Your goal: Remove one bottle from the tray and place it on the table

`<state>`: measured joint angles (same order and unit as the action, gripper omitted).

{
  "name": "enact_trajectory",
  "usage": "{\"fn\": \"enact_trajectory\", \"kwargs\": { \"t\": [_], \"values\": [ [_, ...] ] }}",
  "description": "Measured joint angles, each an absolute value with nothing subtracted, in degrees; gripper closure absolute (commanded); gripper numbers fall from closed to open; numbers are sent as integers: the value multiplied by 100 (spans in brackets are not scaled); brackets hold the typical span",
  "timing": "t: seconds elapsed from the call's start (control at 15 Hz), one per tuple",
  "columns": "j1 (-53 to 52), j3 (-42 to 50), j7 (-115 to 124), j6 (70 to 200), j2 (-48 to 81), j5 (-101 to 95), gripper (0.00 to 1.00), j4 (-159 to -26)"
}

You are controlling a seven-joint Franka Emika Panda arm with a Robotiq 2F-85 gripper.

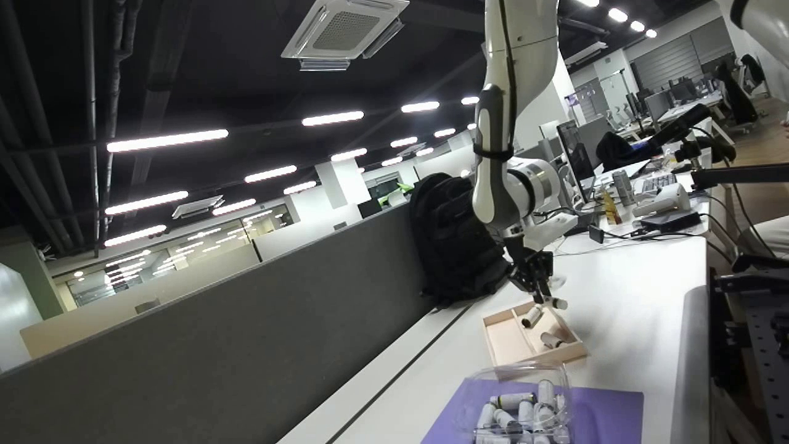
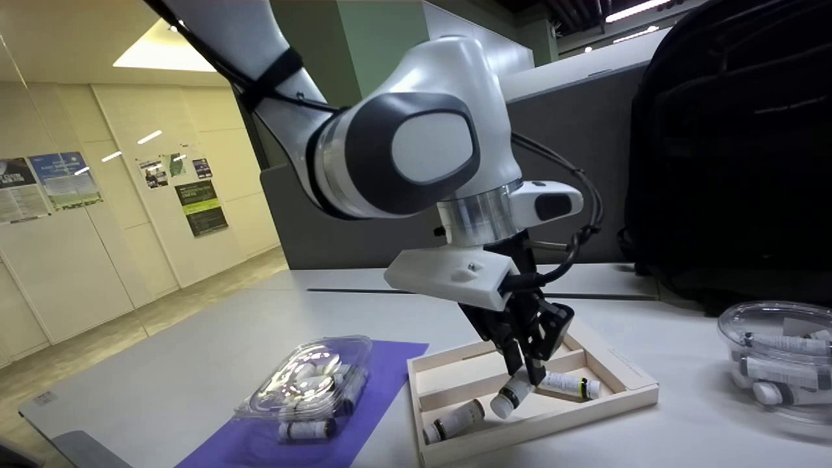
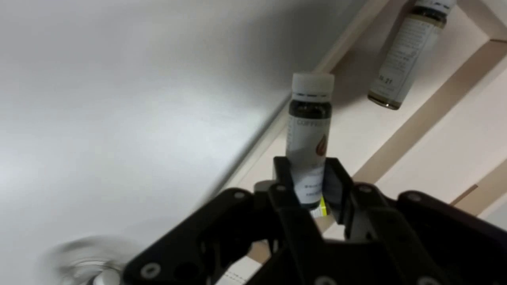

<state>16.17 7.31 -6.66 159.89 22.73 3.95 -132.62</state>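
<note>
In an exterior view, the gripper (image 1: 542,300) held a small bottle (image 1: 559,303) over the wooden tray (image 1: 505,340) on the white table (image 1: 647,296). In an exterior view, that bottle was tilted with its white cap (image 2: 502,407) lowermost; two loose bottles (image 2: 460,420) lay in one compartment (image 2: 546,402) of the tray. In the wrist view, the jaws were clenched on the bottle's label (image 3: 309,142), the cap clear of the fingers (image 3: 283,172).

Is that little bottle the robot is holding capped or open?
Capped: in the wrist view, a white cap tops the bottle held in the gripper.
</note>
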Motion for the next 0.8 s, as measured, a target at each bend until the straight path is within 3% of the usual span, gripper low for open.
{"fn": "enact_trajectory", "kwargs": {
  "t": [0.73,0.8],
  "values": [
    [1984,973,-603,16078,2245,1127,93,-13695],
    [1982,961,-567,16098,2337,1140,76,-13655]
  ]
}}
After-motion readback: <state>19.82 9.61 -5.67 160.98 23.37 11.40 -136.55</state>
